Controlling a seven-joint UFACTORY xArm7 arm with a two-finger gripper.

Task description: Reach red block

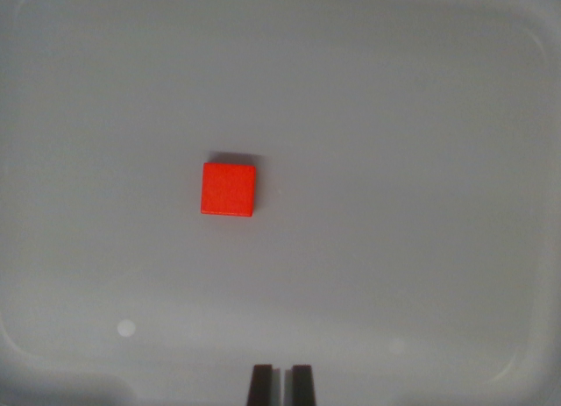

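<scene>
A small red block (228,189) lies flat on the pale grey floor of a shallow tray, a little to the wrist view's left of centre. The tips of my gripper (281,384) show at the bottom edge as two dark fingers with only a narrow gap between them. Nothing is held between them. The block sits well above the fingertips in the picture and slightly to their left, with bare tray floor in between.
The tray's raised, rounded rim (536,55) curves around the right side and the top and bottom corners. A faint pale spot (126,328) marks the floor at the lower left.
</scene>
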